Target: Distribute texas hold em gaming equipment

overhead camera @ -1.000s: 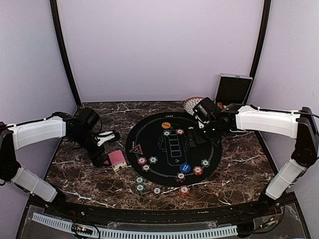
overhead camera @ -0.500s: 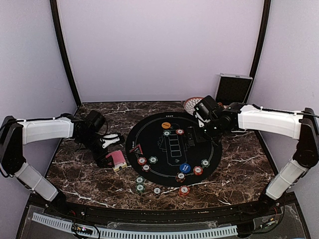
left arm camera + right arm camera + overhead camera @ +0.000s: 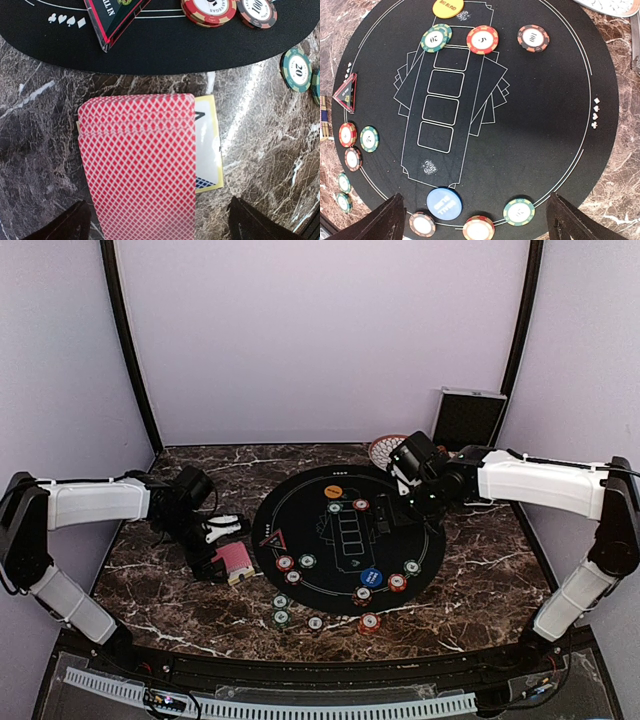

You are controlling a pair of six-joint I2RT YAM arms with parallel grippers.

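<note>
Card deck [image 3: 137,165], long axis toward mat [image 3: 165,50], L claw [image 3: 157,220] apart astride it; R claw [image 3: 475,210] apart.

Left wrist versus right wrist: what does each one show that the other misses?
Only left wrist: the red-backed card deck on marble, framed by the open left claw. Only right wrist: the orange disc, blue disc and printed card outlines. Both: the black mat and red triangular marker.

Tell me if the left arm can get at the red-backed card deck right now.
Probably yes: the left gripper hangs over the card deck, fingers spread either side, nothing on top.
</note>
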